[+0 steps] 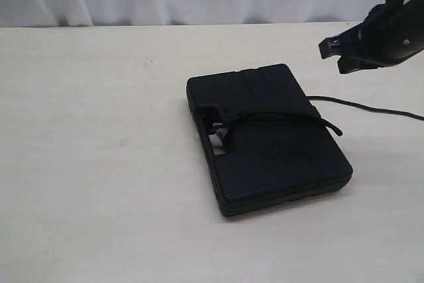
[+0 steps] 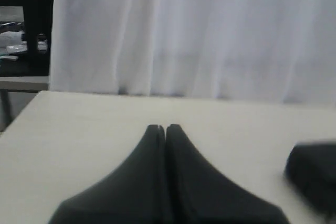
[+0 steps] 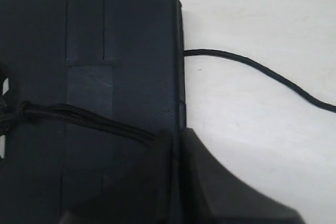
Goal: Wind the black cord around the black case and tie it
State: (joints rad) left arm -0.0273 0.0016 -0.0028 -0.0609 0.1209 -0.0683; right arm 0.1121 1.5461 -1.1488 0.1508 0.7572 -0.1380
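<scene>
Fingers of the right gripper (image 3: pixel 175 138) are pressing together, gripping nothing, and hovering above the black case (image 3: pixel 121 51). The black cord (image 3: pixel 94 121) is lying across the case beneath them and trailing onto the table (image 3: pixel 252 14). The left gripper (image 2: pixel 165 128) is likewise pinching shut and empty, well apart from the case.
</scene>
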